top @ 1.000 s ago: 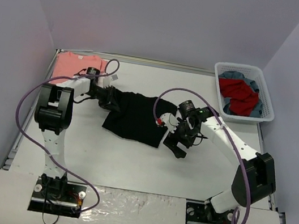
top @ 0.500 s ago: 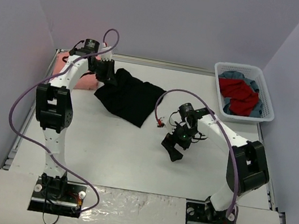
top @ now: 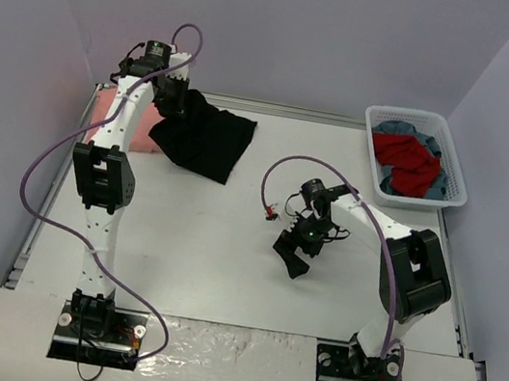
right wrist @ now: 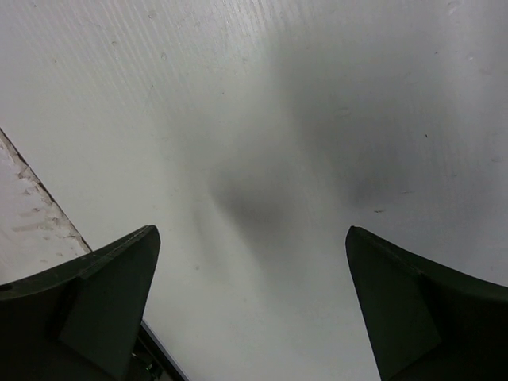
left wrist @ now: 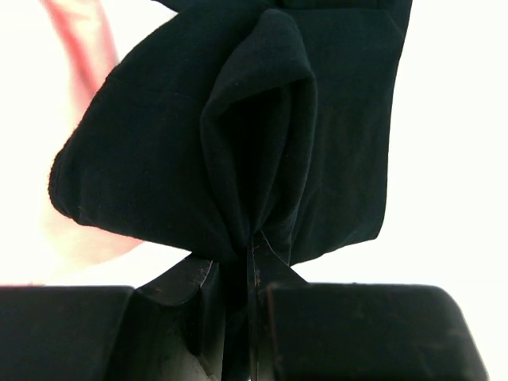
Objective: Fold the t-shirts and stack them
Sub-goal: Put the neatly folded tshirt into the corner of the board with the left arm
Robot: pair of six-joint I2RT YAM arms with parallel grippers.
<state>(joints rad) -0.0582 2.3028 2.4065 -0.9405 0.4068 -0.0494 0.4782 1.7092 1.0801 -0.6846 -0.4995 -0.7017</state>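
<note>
Gripping bunched, draped black t-shirt (top: pixel 206 140), left hand (left wrist: pixel 250 260); right hand (top: pixel 291 253) spread wide

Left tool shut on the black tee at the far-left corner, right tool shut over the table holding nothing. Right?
Not quite. The right tool is open, not shut: the right wrist view shows its fingers spread wide over the table, holding nothing. The rest stands: the left tool is shut on the black tee at the far-left corner.

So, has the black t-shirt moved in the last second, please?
Yes. The left gripper has carried the black t-shirt from mid-table toward the far left corner, away from the white basket.
</note>
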